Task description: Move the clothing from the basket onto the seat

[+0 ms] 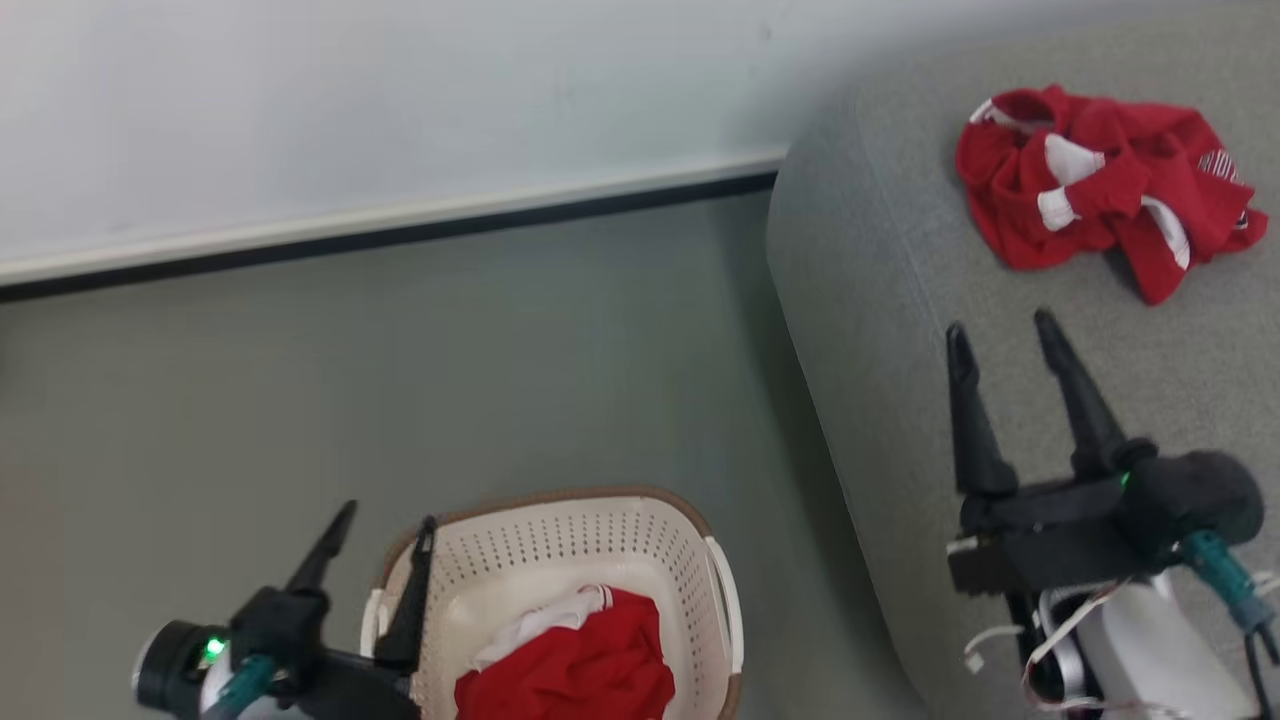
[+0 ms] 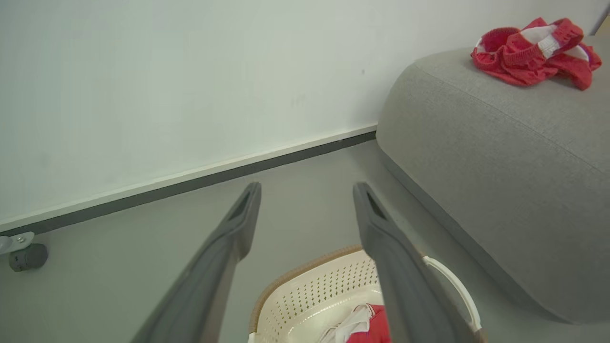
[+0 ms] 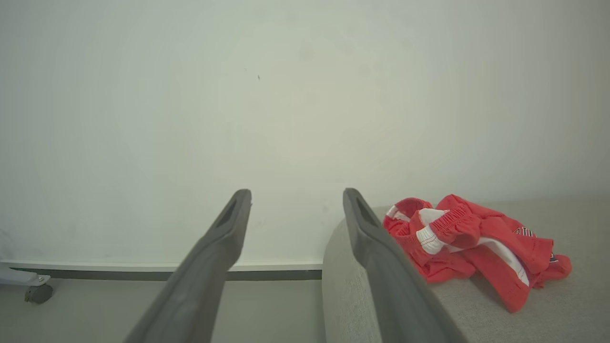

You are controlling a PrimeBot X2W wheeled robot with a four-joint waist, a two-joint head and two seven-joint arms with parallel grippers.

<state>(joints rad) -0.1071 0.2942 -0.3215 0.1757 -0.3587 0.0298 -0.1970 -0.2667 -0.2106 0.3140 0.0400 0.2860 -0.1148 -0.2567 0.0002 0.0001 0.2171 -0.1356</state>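
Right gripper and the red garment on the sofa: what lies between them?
Bare grey sofa fabric; the head view shows it between right gripper and red garment.

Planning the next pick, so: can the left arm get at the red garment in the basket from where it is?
Probably yes. The left end effector is open and empty at the left rim of the basket, and the red garment lies uncovered inside. It must shift right and down.

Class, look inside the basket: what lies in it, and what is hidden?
Inside the basket lies a crumpled red garment with white trim. Whatever is beneath it is covered.
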